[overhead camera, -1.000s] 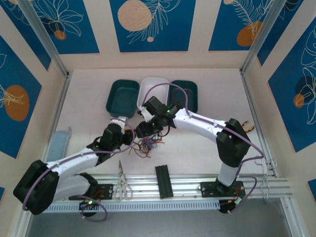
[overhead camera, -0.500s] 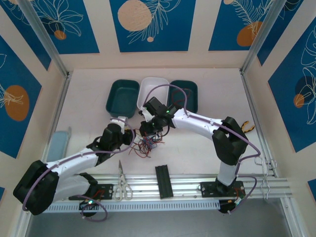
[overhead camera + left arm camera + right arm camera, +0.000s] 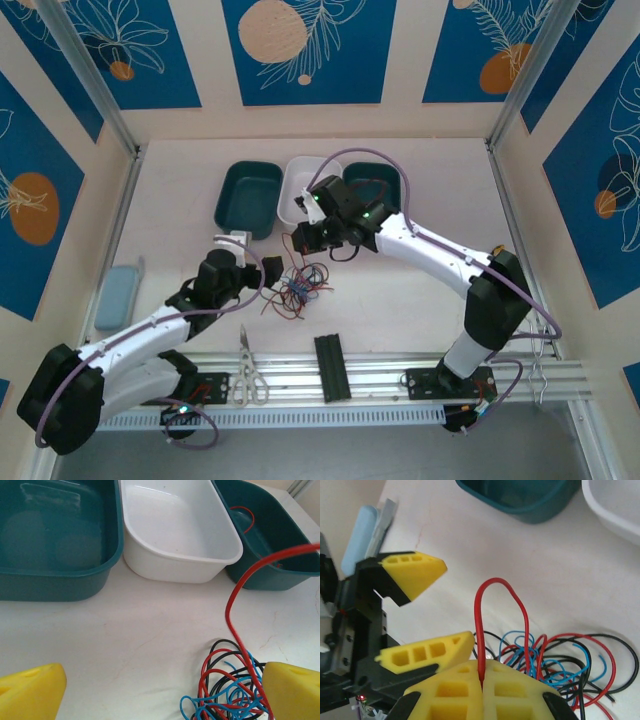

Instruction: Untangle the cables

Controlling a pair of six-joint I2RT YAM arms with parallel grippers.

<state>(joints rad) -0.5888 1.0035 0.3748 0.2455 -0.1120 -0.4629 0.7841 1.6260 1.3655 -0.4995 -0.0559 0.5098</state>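
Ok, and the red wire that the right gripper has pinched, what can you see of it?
The red wire is thin, glossy and plastic-coated. The shut right gripper clamps it; from there it rises, arches in a narrow loop and drops into the tangle of red, black and blue cables on the pale table.

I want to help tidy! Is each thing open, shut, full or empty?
Left gripper: open, holding nothing.
Right gripper: shut on a red cable.
Cables: tangled in a heap.
Left teal tray: empty.
White tray: empty.
Right teal tray: holds one red wire.
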